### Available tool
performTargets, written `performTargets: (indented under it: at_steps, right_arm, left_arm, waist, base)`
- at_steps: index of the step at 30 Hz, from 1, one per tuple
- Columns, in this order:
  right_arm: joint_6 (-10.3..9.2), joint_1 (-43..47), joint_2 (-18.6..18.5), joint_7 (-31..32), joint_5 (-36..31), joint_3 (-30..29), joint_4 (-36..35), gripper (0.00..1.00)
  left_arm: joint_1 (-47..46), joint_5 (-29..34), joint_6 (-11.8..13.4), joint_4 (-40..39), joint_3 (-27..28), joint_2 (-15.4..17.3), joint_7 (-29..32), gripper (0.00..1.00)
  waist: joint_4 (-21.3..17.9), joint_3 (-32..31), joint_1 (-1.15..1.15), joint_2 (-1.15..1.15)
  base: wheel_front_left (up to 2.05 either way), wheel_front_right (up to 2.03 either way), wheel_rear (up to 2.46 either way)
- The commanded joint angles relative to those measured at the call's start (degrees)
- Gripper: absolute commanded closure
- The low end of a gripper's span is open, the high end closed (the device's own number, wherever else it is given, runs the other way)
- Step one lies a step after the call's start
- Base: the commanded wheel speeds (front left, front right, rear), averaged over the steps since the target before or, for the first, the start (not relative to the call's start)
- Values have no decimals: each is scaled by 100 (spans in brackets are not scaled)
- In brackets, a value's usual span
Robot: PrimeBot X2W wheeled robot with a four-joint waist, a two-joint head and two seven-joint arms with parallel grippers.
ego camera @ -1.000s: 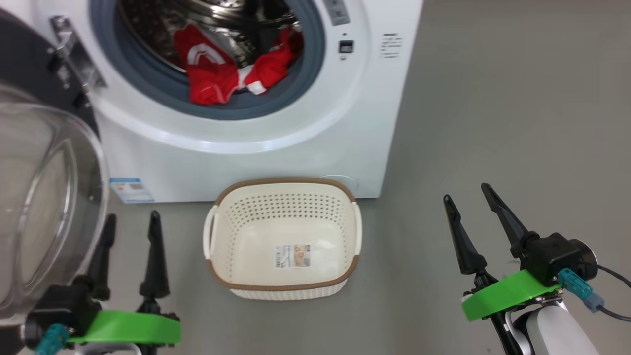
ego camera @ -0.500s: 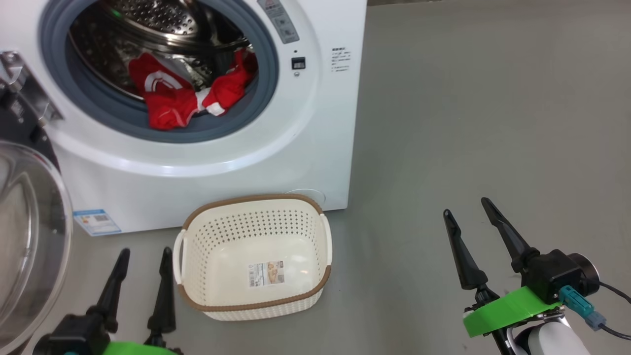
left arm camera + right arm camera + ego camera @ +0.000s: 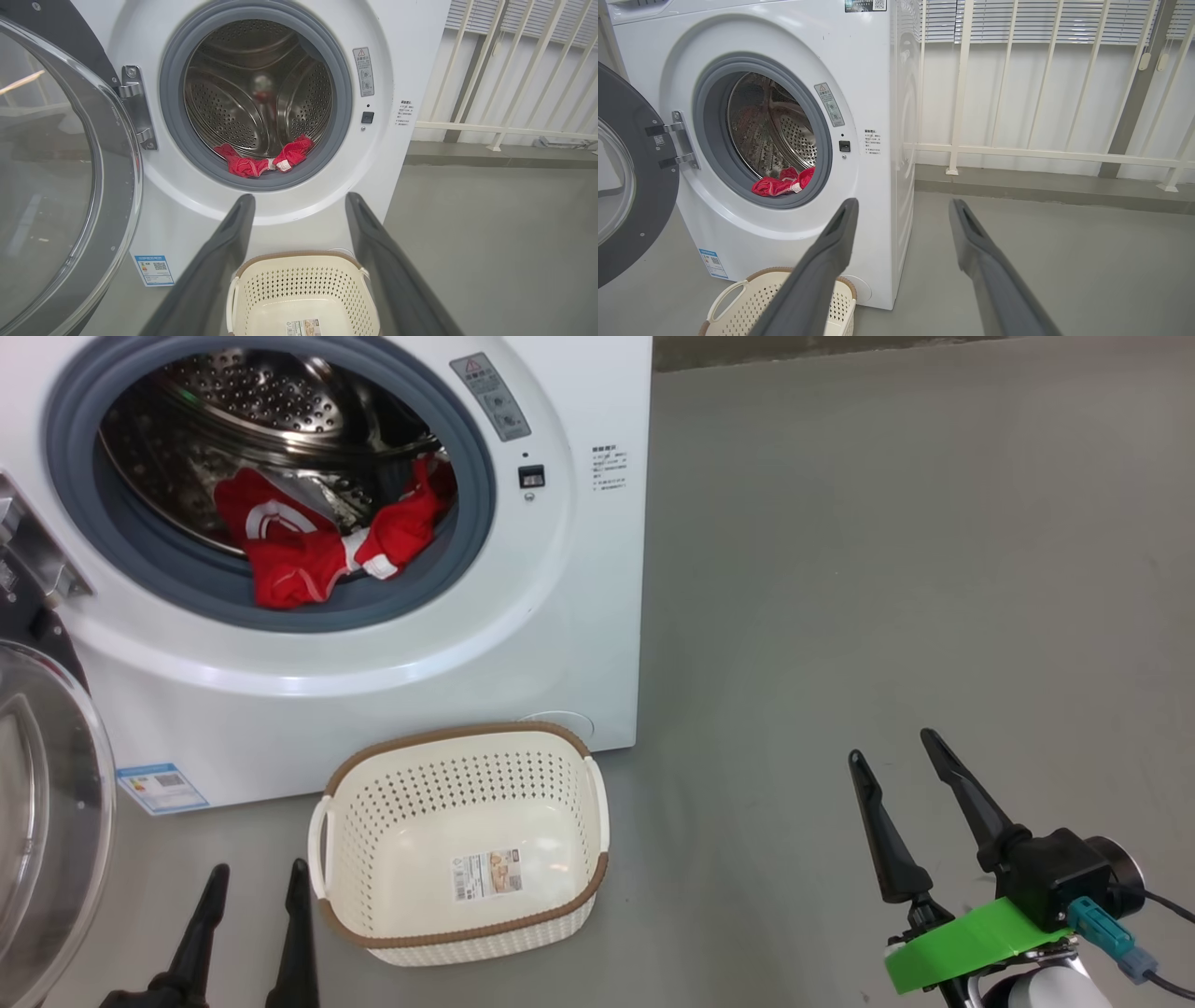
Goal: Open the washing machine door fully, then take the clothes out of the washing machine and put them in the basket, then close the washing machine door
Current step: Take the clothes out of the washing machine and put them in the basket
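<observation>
The white washing machine (image 3: 579, 644) stands with its door (image 3: 37, 821) swung wide open to the left; the glass bowl and black rim also show in the left wrist view as the door (image 3: 51, 186). Red clothes (image 3: 308, 546) with white trim lie at the front lip of the steel drum, clothes (image 3: 261, 161), clothes (image 3: 782, 183). The cream basket (image 3: 462, 845) sits empty on the floor before the machine. My left gripper (image 3: 257, 882) is open at the basket's left, holding nothing. My right gripper (image 3: 892, 756) is open over bare floor, well right of the basket.
Grey floor (image 3: 887, 569) spreads to the right of the machine. A white railing (image 3: 1041, 154) and blinds stand behind it. A blue sticker (image 3: 161, 787) marks the machine's lower left front.
The head camera has shifted, so machine and basket slid left and down in view and more floor shows. My left gripper sits lower in view. Clothes and basket lie as before.
</observation>
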Motion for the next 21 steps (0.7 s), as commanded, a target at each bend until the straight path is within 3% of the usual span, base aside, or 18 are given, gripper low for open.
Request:
performTargets:
  at_steps: [1, 11, 21]
  right_arm:
    - [19, -69, 2, -37, 8, 137, -174, 0]
    - [19, -8, -28, -37, 31, 37, -136, 0]
    - [19, -25, -13, -37, 68, 10, -19, 0]
  left_arm:
    - [-61, 66, -20, -178, 223, 42, -52, 0]
    - [-62, -107, 63, -347, 410, -87, -52, 0]
    - [-85, -212, -194, -574, 376, -119, -52, 0]
  waist:
    - [-15, -14, 0, 0]
    - [-12, -93, 0, 0]
    - [-2, -102, 0, 0]
  base:
    - [0, 0, 0]
    - [0, 0, 0]
    - [0, 0, 0]
